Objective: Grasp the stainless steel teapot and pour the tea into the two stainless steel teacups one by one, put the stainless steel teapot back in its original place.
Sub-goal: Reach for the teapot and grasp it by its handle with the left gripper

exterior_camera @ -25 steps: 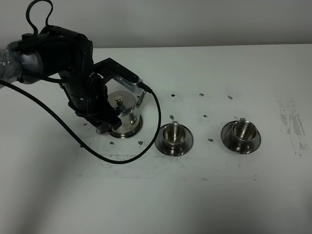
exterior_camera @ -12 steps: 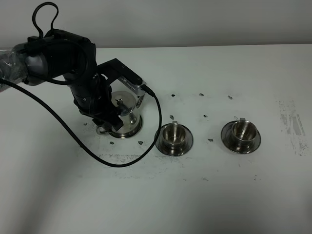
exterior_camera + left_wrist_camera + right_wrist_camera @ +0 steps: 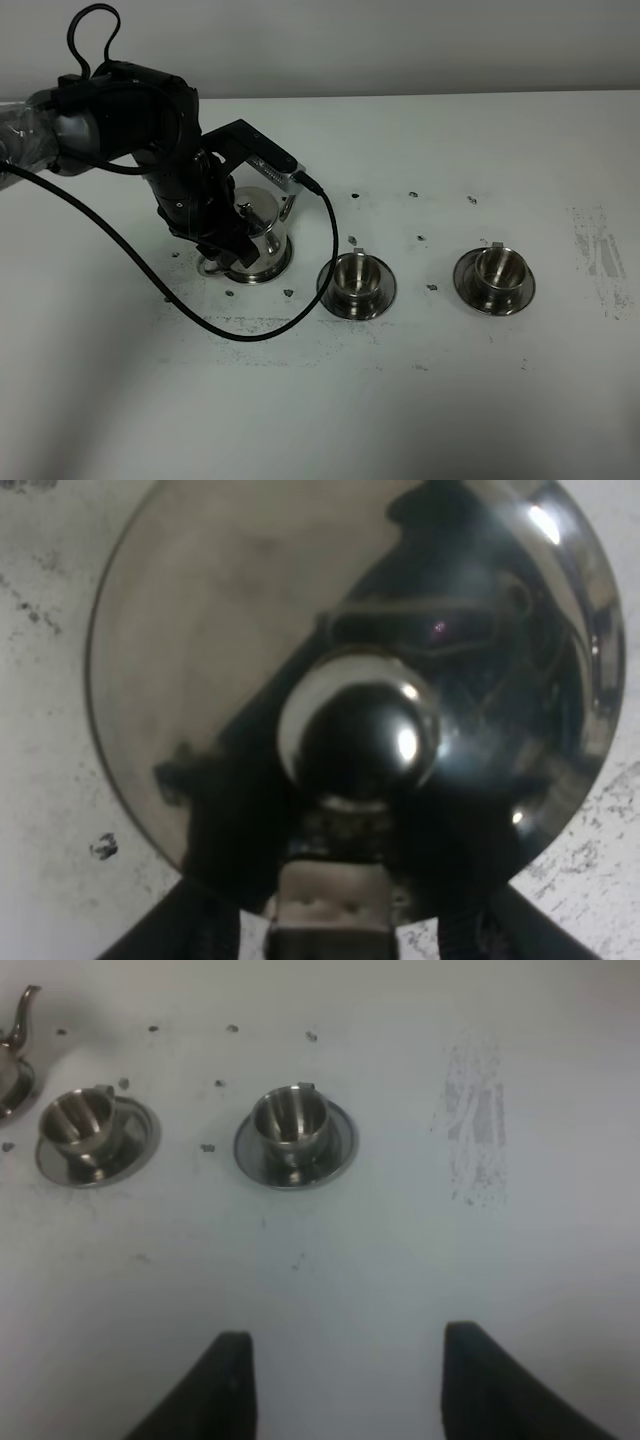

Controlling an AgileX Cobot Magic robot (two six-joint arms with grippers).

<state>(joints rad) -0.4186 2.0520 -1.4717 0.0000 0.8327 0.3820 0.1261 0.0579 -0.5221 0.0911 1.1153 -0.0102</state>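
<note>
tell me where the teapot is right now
In the exterior high view the stainless steel teapot stands left of centre, under the left arm, just left of the nearer teacup.

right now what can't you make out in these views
- Teapot handle: exterior high, hidden behind the left gripper; whether it is gripped is unclear.
- Teapot spout and body: left wrist, too close, only the lid and its knob show.
- Tea in the teacups: too small and shiny in exterior high and right wrist.
</note>
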